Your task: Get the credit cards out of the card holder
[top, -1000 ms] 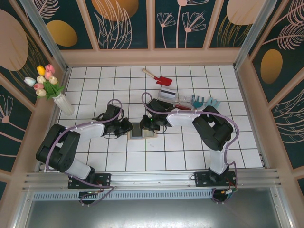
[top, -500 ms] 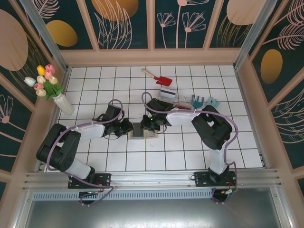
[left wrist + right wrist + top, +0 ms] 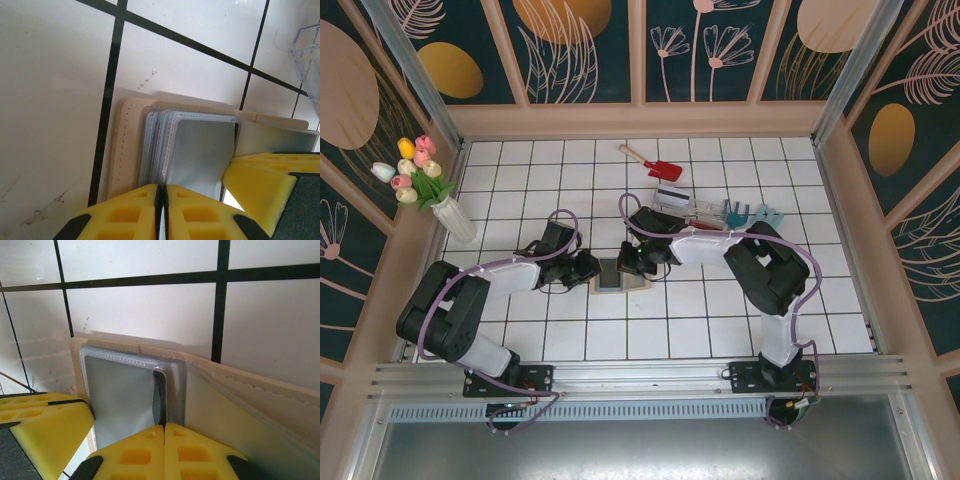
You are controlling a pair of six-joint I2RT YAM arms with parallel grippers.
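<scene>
- The white table (image 3: 720, 320) with black lines is the biggest thing I see.
- My left arm (image 3: 470, 300) and my right arm (image 3: 760, 265) both reach in to the middle of it.
- A vase (image 3: 455, 220) of tulips stands at the far left, well apart from the arms.
- The clear tray (image 3: 700, 208) sits behind the right arm, and the arm hides part of it.
- The card holder (image 3: 618, 278) lies open and flat on the table between my two grippers.
- Up close I see its tan edge and a stack of clear sleeves (image 3: 160, 135). Yellow fingers hide the near part.
- One sleeve looks grey inside. I cannot tell if that is a card.
- A red toy shovel (image 3: 658, 165) lies near the back wall.
- The credit cards (image 3: 670, 198) I can spot are at the left end of the tray. I cannot tell if they lie in it or lean on it.
- Any writing on them is too small for me to read.
- The left gripper (image 3: 161, 192) has its fingers slightly apart at the holder's edge.
- The right gripper (image 3: 164, 432) has its fingers pressed together, right at a sleeve.
- I cannot tell if either one pinches a thin sleeve.
</scene>
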